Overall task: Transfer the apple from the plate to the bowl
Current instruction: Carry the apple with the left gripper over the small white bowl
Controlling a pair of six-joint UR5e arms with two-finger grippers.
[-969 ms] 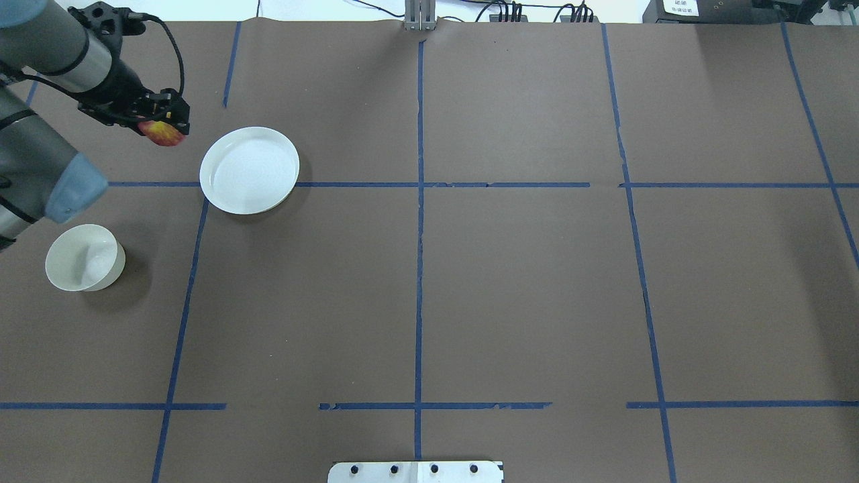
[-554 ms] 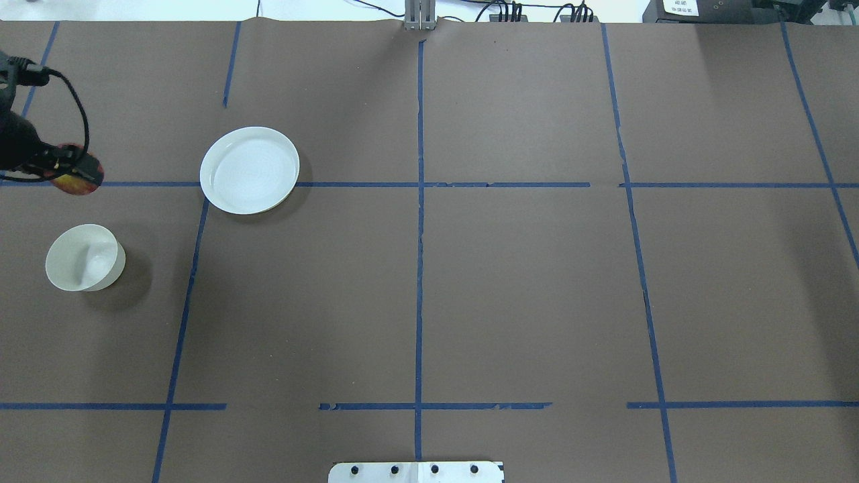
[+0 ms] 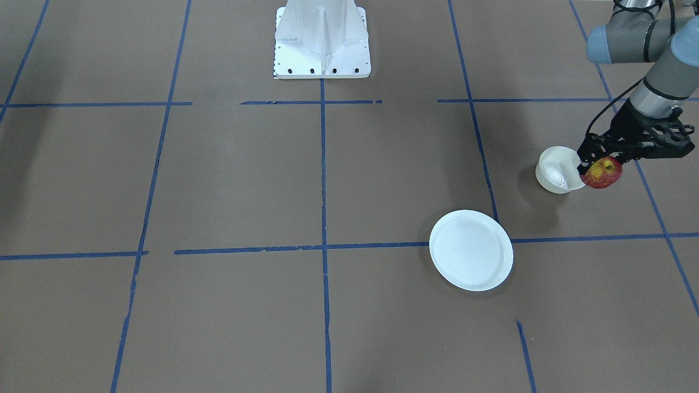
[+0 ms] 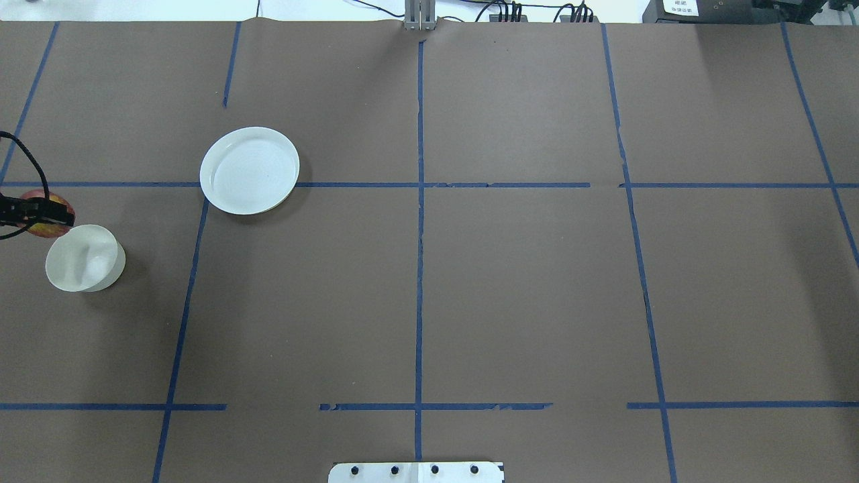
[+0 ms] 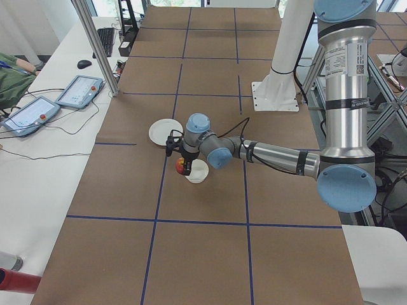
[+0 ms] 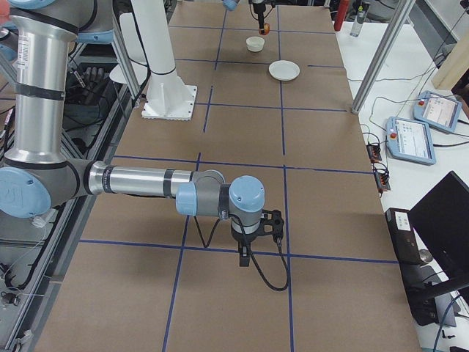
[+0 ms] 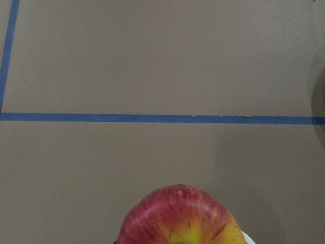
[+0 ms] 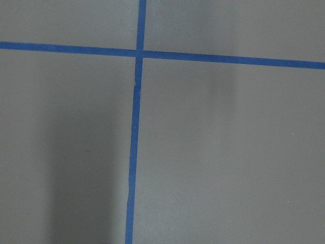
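Note:
My left gripper (image 3: pixel 599 162) is shut on the red and yellow apple (image 3: pixel 602 173) and holds it in the air just beside the rim of the cream-white bowl (image 3: pixel 557 171). In the overhead view the apple (image 4: pixel 41 228) sits at the far left edge, up-left of the bowl (image 4: pixel 85 257). The left wrist view shows the apple's top (image 7: pixel 180 218) at the bottom edge. The white plate (image 4: pixel 249 170) lies bare to the right. My right gripper (image 6: pixel 244 255) shows only in the exterior right view; it is open.
The robot's white base (image 3: pixel 322 41) stands at the table's robot side. Blue tape lines cross the brown table cover. My right arm (image 6: pixel 146 182) reaches low over the far right end of the table. Teach pendants (image 6: pixel 421 132) lie on a side bench.
My left gripper has carried the apple from beside the plate down and left in the overhead view, to just beside the bowl. Plate and bowl have not moved.

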